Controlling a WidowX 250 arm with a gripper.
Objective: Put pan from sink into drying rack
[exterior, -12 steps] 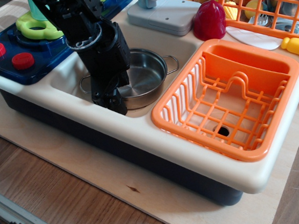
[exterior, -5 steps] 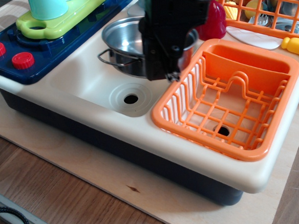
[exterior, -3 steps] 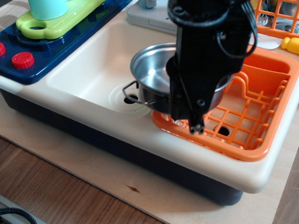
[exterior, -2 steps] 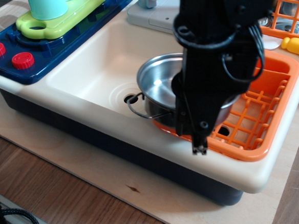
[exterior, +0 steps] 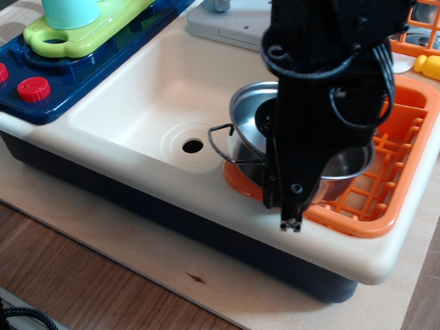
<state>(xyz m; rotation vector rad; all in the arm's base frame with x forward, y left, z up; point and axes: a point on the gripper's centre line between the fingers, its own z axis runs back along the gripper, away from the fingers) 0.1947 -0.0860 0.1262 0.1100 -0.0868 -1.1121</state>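
The pan (exterior: 249, 125), clamped in the gripper (exterior: 290, 213), hangs over the rack (exterior: 413, 114), clear of the sink (exterior: 136, 103); only lowering and release are left.

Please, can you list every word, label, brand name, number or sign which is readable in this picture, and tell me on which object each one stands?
None: no readable text appears anywhere in this view.
The pan, orange drying rack, cream sink and black claw show no visible lettering.
The two red knobs on the blue toy stove show no legible marks.
Items behind the orange wire basket are too small and blurred to read.
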